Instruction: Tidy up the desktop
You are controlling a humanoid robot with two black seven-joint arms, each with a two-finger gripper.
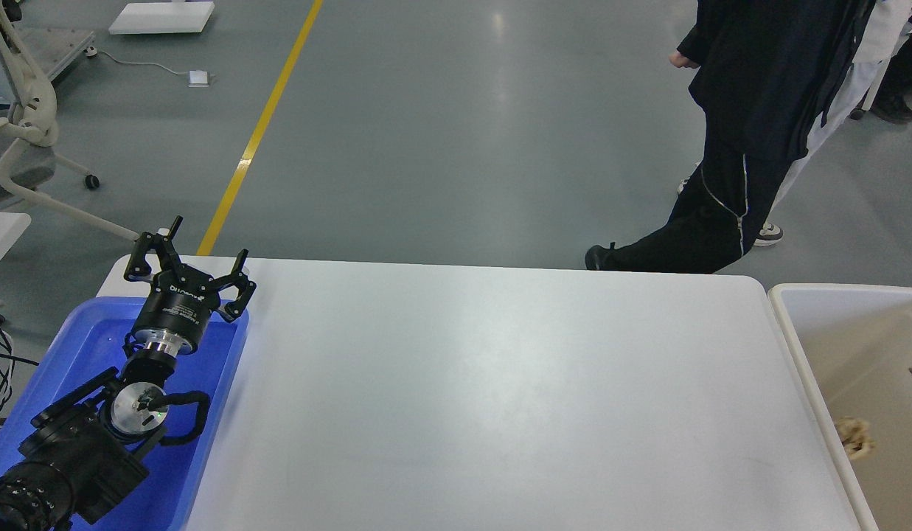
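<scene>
1. White and bare, that's the worktop (500,391), the desktop to be tidied, filling the middle and lower frame; nothing lies on its visible surface.
2. At lower left, the left gripper (192,259) hangs over the far end of the blue plastic tray (227,369), jaws spread wide and holding nothing.
3. The tray's visible floor looks bare, though the arm hides much of it.
4. At the right edge sits a beige bin (802,346) with a crumpled tan scrap (855,436) inside.
5. The right gripper isn't clearly in view; only dark slivers at the far right edge.
6. Judging by this, the clearing looks essentially finished: nothing visible is left to collect.
7. Beyond the worktop, a person in black (736,147) stands at upper right.
</scene>
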